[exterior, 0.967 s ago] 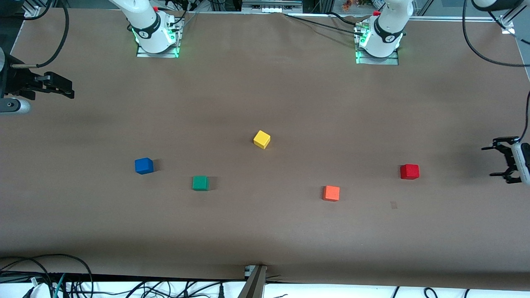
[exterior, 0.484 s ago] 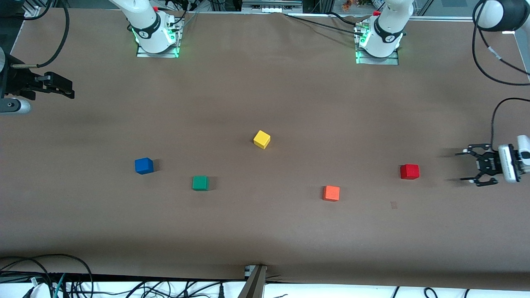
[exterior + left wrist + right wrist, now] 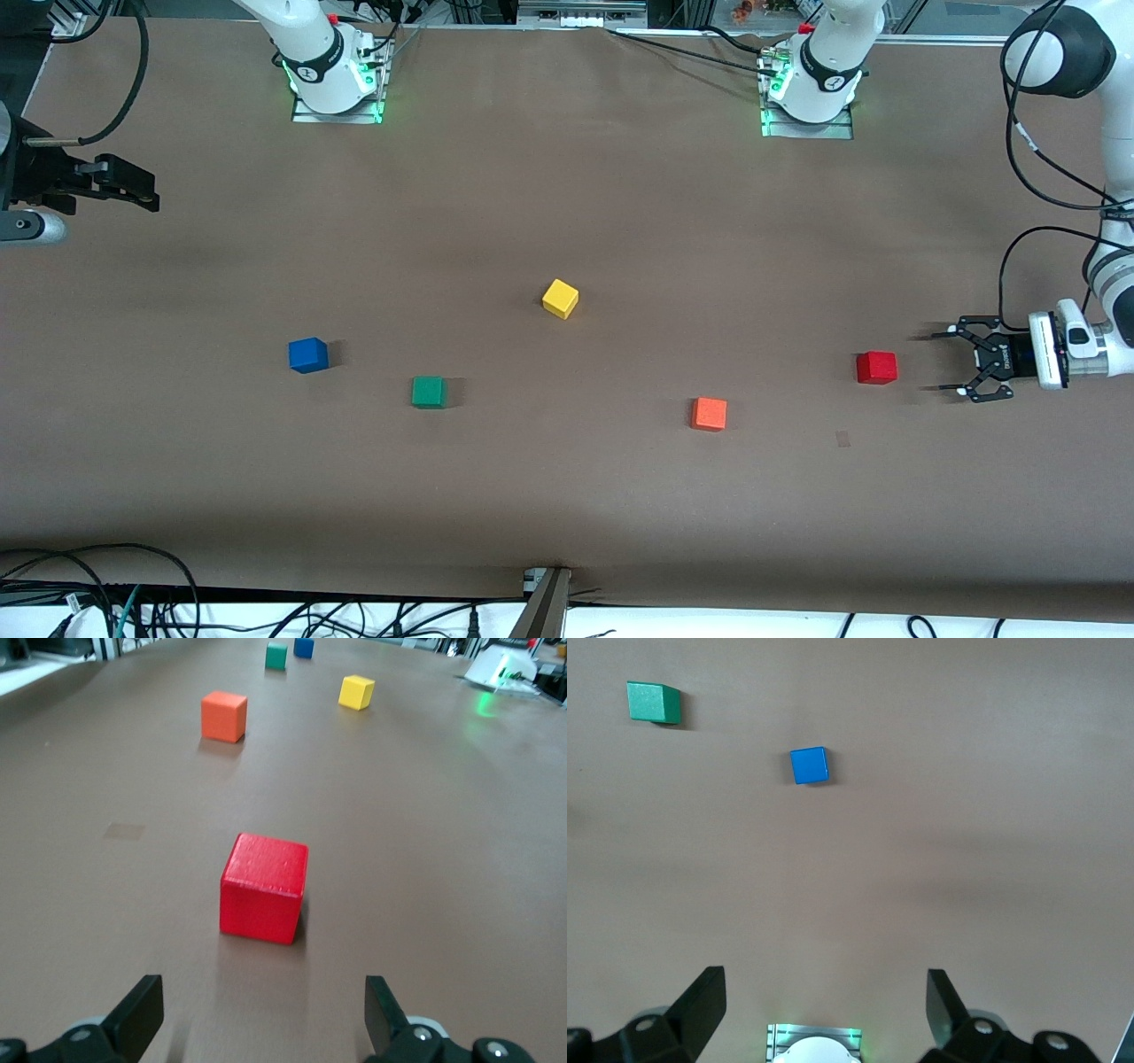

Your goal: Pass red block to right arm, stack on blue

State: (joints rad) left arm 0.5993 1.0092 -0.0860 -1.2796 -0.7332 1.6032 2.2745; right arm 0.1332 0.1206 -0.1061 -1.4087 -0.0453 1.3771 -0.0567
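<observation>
Left tool (image 3: 946,360) hangs released just beside the red block (image 3: 876,367), apart from it. Right tool (image 3: 142,190), also released, waits high over its end of the tabletop (image 3: 567,496).

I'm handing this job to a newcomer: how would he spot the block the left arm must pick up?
On the brown table, look toward the left arm's end, where the open left gripper sits low. The red block lies just in front of its fingers. It is pure red; the orange block nearby is lighter and nearer the front camera.

No text, number or brand can be read on anything in these views. The marks on the arm bases (image 3: 332,66) are too small to make out.
</observation>
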